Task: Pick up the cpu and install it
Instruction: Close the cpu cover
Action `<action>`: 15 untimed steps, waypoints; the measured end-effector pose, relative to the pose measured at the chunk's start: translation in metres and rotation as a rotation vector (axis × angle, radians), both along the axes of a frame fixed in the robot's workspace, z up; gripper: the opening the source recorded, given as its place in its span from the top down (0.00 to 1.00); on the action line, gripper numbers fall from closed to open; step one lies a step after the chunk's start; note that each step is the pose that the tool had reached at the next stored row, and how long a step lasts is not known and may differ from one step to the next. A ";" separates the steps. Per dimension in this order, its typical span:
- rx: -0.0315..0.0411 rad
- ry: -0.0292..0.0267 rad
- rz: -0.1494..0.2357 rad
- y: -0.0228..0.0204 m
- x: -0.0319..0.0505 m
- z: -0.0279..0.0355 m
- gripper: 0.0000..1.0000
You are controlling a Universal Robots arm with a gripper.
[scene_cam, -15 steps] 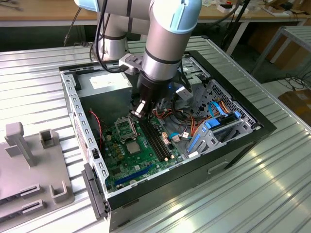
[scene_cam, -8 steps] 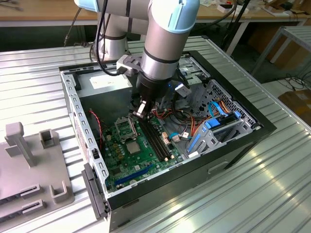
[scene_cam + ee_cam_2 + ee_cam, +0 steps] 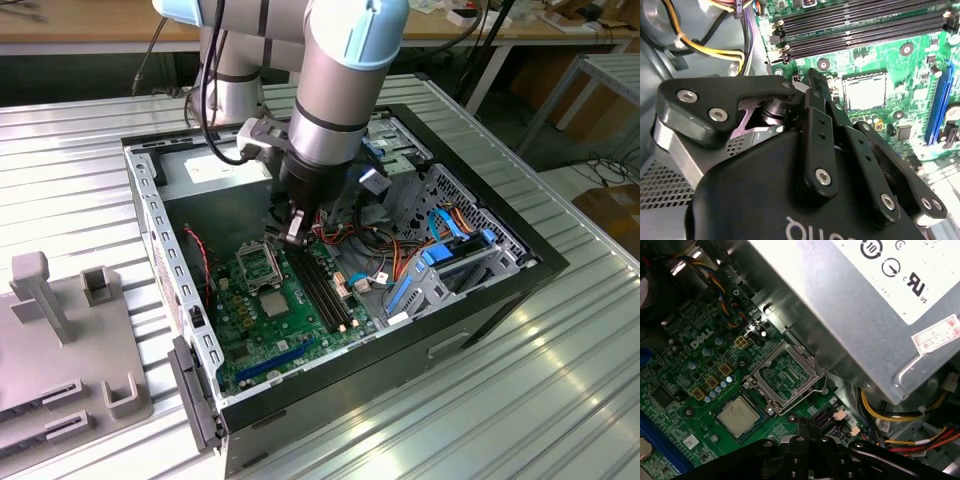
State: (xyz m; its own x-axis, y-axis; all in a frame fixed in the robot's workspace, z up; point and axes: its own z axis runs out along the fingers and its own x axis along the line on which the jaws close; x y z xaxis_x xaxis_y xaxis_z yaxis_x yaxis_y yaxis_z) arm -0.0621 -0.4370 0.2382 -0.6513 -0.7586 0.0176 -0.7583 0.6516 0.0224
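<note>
**Approach to the pick, with the cpu not yet grasped**
The gripper [image 3: 293,236] hung inside the computer case [image 3: 400,380], its fingers closed together and empty, over the motherboard [image 3: 250,332] near the memory slots [image 3: 325,290]. The cpu [image 3: 738,416] lay flat on the board just beside the open socket frame [image 3: 785,375], apart from the gripper. By these signs the pick-up was the step in hand, and a grasp would call for parted fingers centred over the chip.

**Arm and gripper: outward condition**

Arm [image 3: 335,90]: silver-grey cylindrical segments, pale blue joint caps, black cable [image 3: 204,110] alongside. Gripper [image 3: 815,82]: matte black housing with white lettering. Its black linkage bars are fastened by silver hex-socket screws [image 3: 823,176], 1 or 2 per bar.
</note>
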 end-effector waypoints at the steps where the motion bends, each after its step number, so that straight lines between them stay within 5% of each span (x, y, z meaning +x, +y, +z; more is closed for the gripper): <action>1: -0.0001 0.0001 0.023 0.0007 0.0000 -0.0003 0.87; 10: -0.0001 0.0001 0.143 0.0042 0.0000 -0.0016 0.87; 15: 0.0000 0.0000 0.156 0.0142 0.0008 -0.0020 0.87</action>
State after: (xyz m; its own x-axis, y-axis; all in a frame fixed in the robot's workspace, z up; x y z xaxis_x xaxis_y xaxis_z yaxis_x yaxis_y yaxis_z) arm -0.0613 -0.4228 0.2362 -0.5255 -0.8506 0.0176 -0.8503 0.5258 0.0223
